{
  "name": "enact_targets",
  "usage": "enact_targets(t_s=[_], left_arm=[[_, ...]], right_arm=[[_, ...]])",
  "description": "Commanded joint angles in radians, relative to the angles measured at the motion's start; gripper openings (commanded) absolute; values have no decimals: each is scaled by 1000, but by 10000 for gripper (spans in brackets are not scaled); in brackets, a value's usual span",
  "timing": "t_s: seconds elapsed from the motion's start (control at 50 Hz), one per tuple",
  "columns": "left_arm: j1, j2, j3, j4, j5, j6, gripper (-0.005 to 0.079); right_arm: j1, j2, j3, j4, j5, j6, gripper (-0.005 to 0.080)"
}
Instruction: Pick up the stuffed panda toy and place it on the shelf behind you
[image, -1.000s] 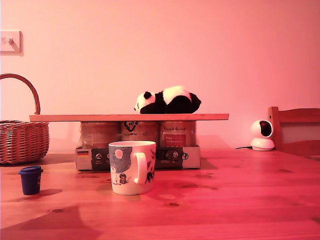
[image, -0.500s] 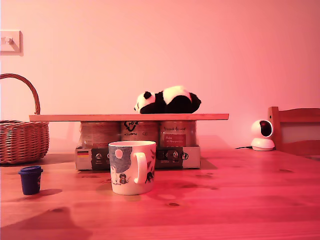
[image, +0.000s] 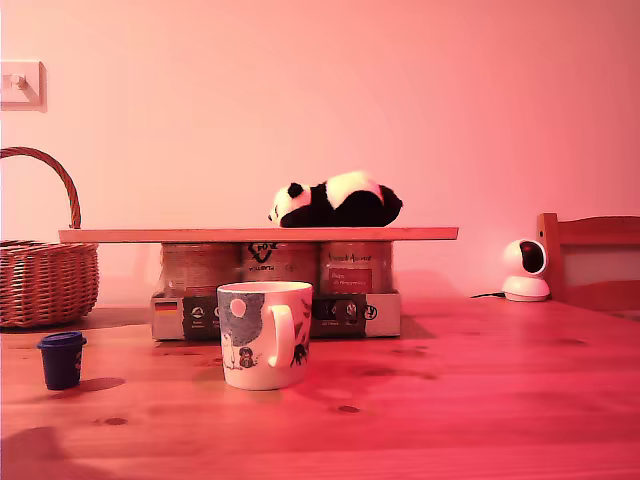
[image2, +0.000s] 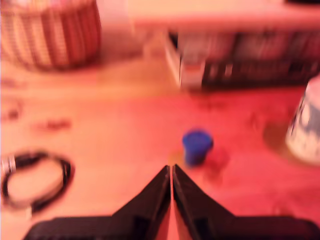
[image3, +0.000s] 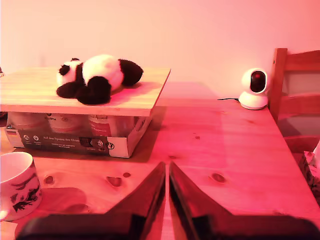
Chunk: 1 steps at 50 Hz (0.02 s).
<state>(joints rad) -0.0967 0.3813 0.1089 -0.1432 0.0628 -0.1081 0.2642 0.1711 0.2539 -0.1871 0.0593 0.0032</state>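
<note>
Shut tight & holding nothing: that is my first claw (image2: 171, 170), its two jaws pressed flat together over the bench (image2: 115, 125). Same for my second claw (image3: 166, 170): jaws closed, nothing in them. Neither claw shows in the exterior view.

The stuffed panda toy (image: 335, 200) lies flat on top of the shelf (image: 150, 235), a bit toward the exterior view's right of the plank's middle, w/ its head pointing to that view's left. All of it sits on the wood & no part hangs off the edge. So the job looks done to me, i.e. the panda is up where it should be.

The shelf rests on a box of jars (image: 380, 312). The box is much shorter than the plank, so both ends stick out w/ nothing under them. In front of the box stands a mug (image: 262, 335). A small blue cup (image: 62, 360) sits near the exterior view's left, just in front of my first claw. A basket (image: 45, 280) is further back on that side. A small white camera (image: 525, 270) & a chair (image: 590, 255) are at the exterior view's right.

What's left, I think, is to be out of the way. Best way: hold both claws low & well back from the plank, esp. its loose ends, bc a bump there could tip it & roll the panda off. Mind the blue cup & mug too.
</note>
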Motion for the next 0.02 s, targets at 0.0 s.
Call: enact_targets(t_s=[0.0], left_arm=[[-2, -3, -2, -14, 5, 3, -20]], right_arm=[[4, 1, -6, 12, -5, 7, -13]])
